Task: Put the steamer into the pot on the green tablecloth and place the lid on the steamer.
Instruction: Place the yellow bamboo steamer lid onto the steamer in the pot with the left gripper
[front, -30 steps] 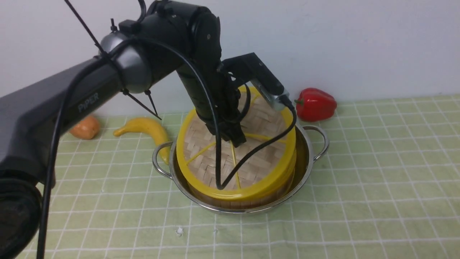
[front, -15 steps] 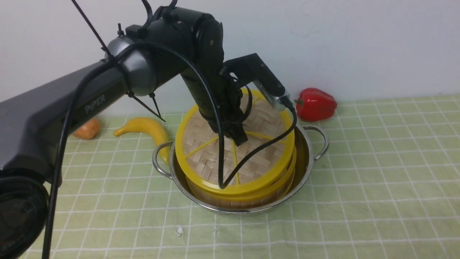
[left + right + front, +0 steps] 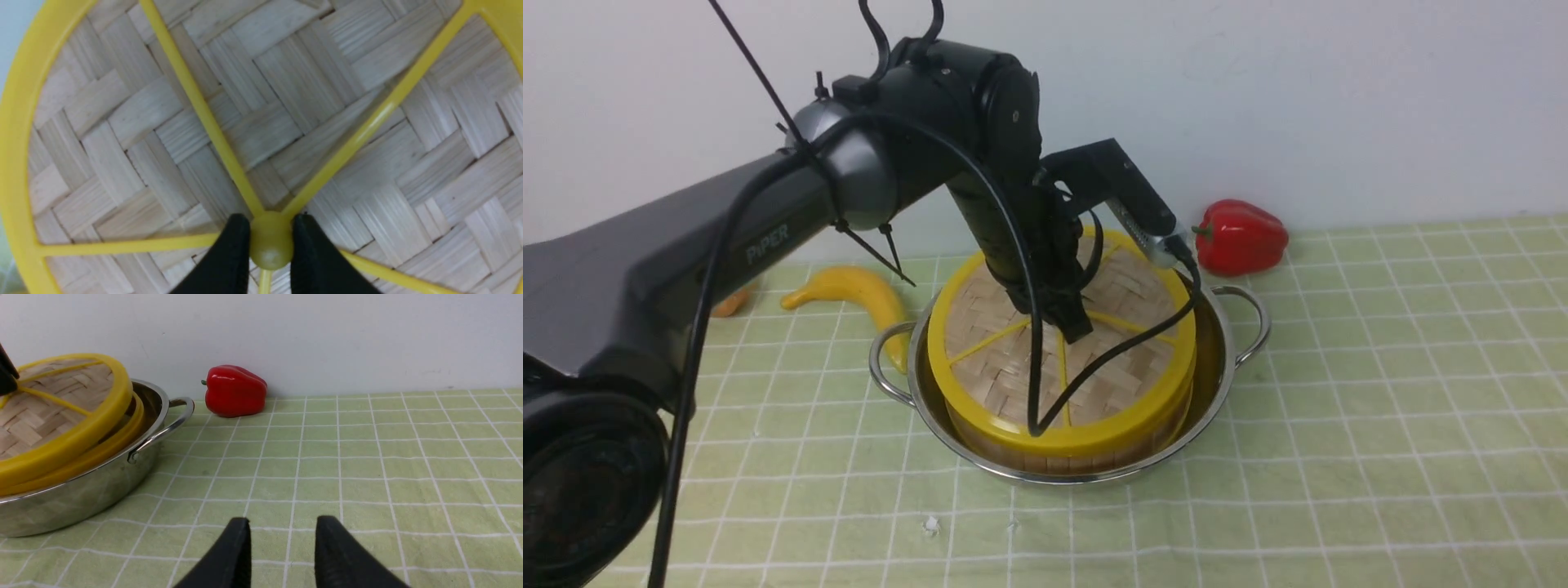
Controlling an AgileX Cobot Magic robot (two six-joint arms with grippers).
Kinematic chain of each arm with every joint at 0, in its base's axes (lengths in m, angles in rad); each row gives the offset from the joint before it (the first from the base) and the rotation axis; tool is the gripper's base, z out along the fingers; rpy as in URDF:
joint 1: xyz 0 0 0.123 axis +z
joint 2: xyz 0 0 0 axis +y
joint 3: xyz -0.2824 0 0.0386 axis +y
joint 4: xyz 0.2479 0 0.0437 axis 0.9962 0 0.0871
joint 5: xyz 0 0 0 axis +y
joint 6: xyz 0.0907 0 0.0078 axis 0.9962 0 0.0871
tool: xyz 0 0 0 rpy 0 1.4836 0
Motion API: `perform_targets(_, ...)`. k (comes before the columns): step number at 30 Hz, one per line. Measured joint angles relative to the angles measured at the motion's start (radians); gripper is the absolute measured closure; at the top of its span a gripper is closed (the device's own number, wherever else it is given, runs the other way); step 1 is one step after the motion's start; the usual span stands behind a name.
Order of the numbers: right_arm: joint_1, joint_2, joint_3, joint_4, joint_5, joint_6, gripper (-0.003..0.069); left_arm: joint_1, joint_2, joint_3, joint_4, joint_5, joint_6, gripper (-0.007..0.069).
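Left wrist view: the left tool [image 3: 271, 222] is closed narrowly on the small yellow hub [image 3: 271, 245] where the spokes of the lid [image 3: 286, 102] meet, with one black finger on each side of it. The hub looks smooth and rounded, so the grip is probably slippery and the lid could swivel or slide out if it is jerked. It is the only raised part of the flat disc, which makes it the sensible place to hold.

The lid is thin woven bamboo in a thick rim. It is likely light and fairly stiff, though the weave would give under hard pressure.

In the right wrist view the lid sits tilted on the steamer [image 3: 122, 428], with the side toward the red pepper [image 3: 235, 390] raised off the steamer's rim. It is therefore not yet seated flat. The steamer stands inside the pot [image 3: 1225, 351], which rests on the green tablecloth [image 3: 1339, 408].

The right tool [image 3: 282, 535] hovers over bare cloth, well away from the pot, with its jaws slightly parted and holding nothing. A banana [image 3: 849, 286] lies to the left of the pot.
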Motion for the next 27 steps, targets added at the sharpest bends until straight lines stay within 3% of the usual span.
perform_targets(13, 0.000, 0.000, 0.000, 0.000, 0.000, 0.001, 0.0417, 0.000, 0.009, -0.009, -0.003, -0.046, 0.006, 0.0508)
perform_targets(27, 0.000, 0.000, 0.000, 0.000, 0.000, 0.001, 0.0417, 0.000, 0.023, -0.093, -0.029, 0.028, 0.011, 0.0508)
